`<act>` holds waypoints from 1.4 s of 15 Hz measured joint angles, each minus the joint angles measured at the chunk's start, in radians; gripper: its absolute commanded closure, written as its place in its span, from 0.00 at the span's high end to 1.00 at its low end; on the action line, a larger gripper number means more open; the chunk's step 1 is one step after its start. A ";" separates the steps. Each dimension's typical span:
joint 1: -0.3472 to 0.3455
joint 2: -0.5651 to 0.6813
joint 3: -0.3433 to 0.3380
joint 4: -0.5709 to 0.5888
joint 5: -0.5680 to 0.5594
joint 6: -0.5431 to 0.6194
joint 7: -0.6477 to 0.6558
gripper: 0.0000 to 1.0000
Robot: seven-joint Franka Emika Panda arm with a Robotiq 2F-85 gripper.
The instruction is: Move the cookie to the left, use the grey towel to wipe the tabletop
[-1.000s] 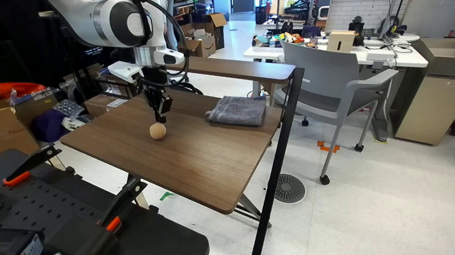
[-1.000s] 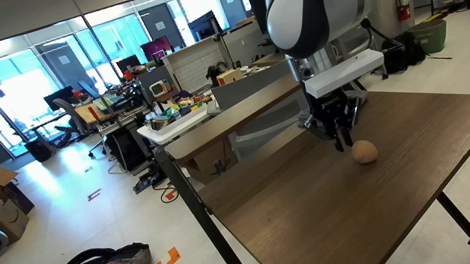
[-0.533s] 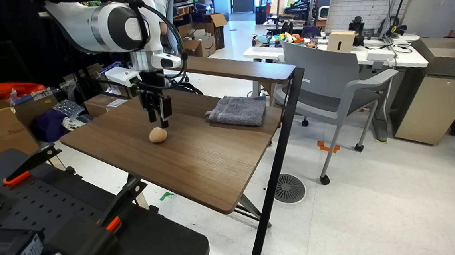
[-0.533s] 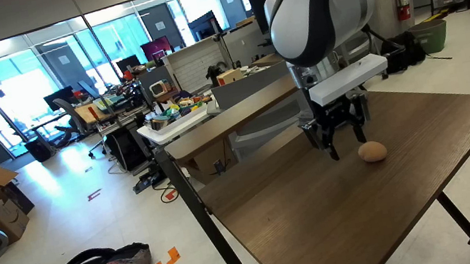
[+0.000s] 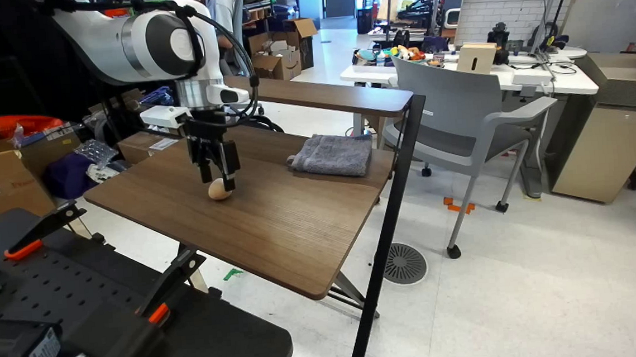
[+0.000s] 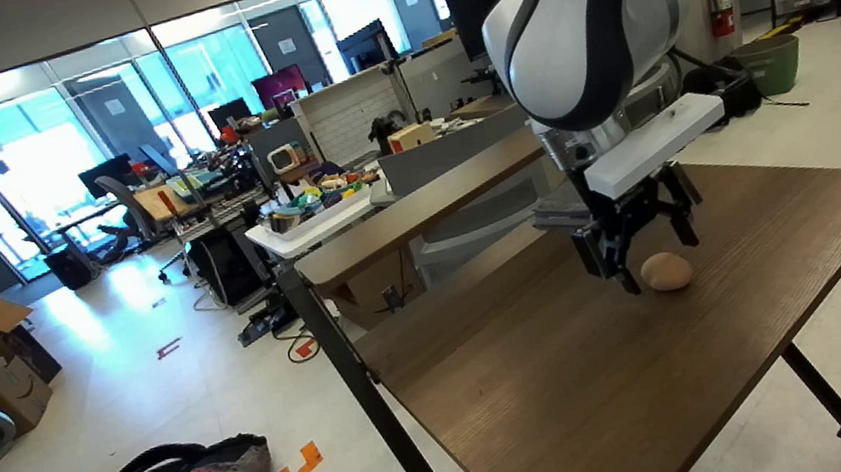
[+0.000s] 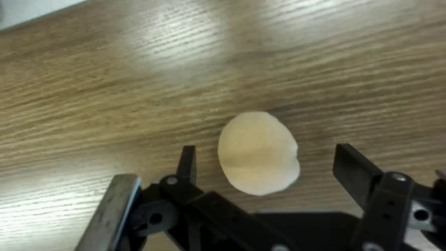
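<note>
The cookie (image 5: 217, 190), a round beige piece with a small notch in its edge, rests on the brown wooden tabletop (image 5: 276, 226). My gripper (image 7: 265, 148) is open over it. In the wrist view the cookie (image 7: 258, 153) shows between the two fingers, nearer the left one, with a gap on each side. An exterior view has one fingertip overlapping the cookie's edge. A folded grey towel (image 5: 332, 155) lies toward the far right of the tabletop there; behind my gripper, the towel (image 6: 559, 209) is partly hidden in an exterior view.
A raised wooden shelf (image 5: 334, 96) runs along one side of the tabletop, with a black post (image 5: 393, 218) at its end. Beyond it stands a grey chair (image 5: 453, 113). A black bench (image 5: 210, 320) with clamps stands close by the tabletop.
The fingers have spread from nearly together to wide. The cookie has tipped from a round outline to a flatter one, shifting slightly. My gripper has moved to either side of it.
</note>
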 measured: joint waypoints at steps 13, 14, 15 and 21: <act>0.005 -0.001 -0.003 -0.025 -0.013 -0.041 -0.001 0.82; 0.005 0.000 -0.004 -0.025 -0.016 -0.042 -0.002 0.90; 0.005 0.000 -0.006 -0.025 -0.018 -0.042 -0.002 0.96; 0.000 0.008 -0.026 -0.023 -0.020 -0.007 0.000 0.75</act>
